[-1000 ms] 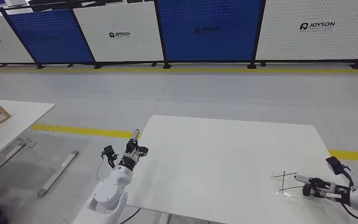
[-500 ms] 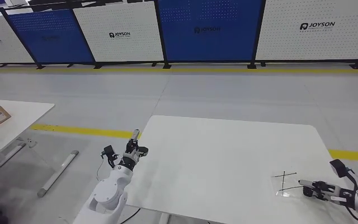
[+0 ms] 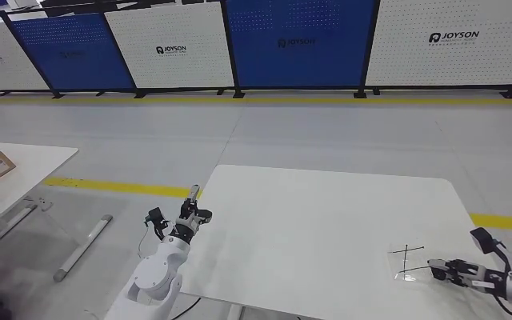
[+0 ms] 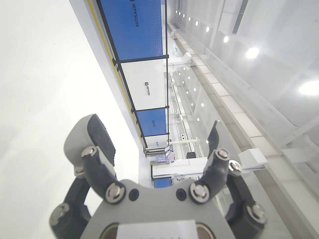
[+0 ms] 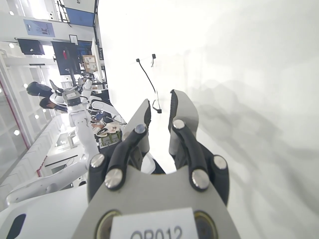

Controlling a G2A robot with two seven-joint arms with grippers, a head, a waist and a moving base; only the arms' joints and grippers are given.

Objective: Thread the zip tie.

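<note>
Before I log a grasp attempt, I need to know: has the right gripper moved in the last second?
Yes. The right gripper has drawn back slightly from the black zip ties, toward the white table's near right corner.

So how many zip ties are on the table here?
3, as far as I can tell, all near the right edge of the table: two crossed zip ties, and a third zip tie just ahead of the closing right gripper. They're thin, so one may be misread.
</note>
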